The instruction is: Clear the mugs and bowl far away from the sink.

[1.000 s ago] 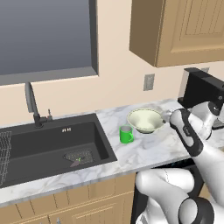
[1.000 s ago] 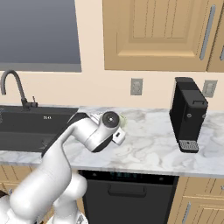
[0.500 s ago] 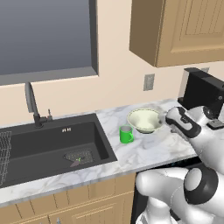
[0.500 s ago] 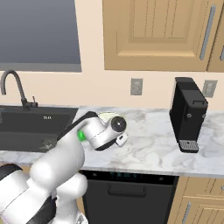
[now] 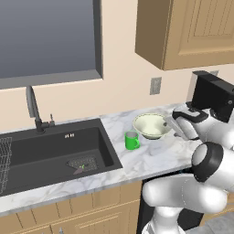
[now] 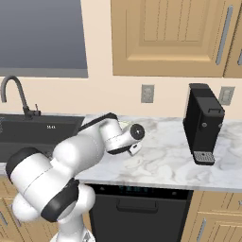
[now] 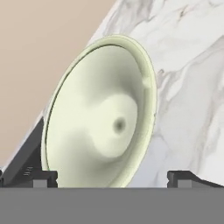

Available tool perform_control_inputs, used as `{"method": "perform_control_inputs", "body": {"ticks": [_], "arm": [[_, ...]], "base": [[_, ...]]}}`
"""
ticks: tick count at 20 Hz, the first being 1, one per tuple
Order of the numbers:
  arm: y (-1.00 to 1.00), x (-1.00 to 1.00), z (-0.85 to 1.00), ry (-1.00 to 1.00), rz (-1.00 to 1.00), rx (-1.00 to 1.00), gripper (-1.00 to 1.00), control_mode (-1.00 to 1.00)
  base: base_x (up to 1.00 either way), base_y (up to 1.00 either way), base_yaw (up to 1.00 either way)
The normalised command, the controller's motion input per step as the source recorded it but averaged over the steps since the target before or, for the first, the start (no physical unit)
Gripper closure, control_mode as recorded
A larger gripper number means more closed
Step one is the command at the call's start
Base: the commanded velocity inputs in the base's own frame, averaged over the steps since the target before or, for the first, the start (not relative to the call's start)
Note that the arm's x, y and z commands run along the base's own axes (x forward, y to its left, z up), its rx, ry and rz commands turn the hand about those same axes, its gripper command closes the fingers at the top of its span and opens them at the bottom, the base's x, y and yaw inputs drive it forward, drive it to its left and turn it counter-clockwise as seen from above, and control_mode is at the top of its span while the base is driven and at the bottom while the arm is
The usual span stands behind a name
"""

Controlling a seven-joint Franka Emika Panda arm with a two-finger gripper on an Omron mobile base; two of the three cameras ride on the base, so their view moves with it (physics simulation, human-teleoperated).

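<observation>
One bowl (image 5: 152,125), wide, round, pale cream-green, smooth with flaring sides, near the back edge of the marble surface (image 5: 151,157), right of the sink (image 5: 50,151). One green mug (image 5: 132,140), small and cylindrical, just beside the bowl toward the sink, near the basin's right edge. Sink: dark rectangular recess, wire rack at its left end, one dark curved faucet (image 5: 33,108) behind. Tool (image 7: 112,177) released, jaws wide, dark tips flanking the bowl's rim in the hand view, nothing gripped; contact not discernible. One black boxy coffee machine (image 6: 203,124) toward the surface's right end. Wooden cabinets (image 6: 170,35) above.
</observation>
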Motion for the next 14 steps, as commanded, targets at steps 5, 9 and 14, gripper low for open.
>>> {"method": "perform_control_inputs", "body": {"ticks": [5, 9, 14], "arm": [[-0.12, 0.15, -0.23, 0.00, 0.00, 0.07, -1.00, -1.00], [-0.07, 0.18, -0.23, 0.00, 0.00, 0.05, -1.00, -1.00], [0.00, 0.30, -0.16, 0.00, 0.00, 0.03, -1.00, -1.00]], "base": [[0.00, 0.00, 0.00], [0.00, 0.00, 0.00], [0.00, 0.00, 0.00]]}}
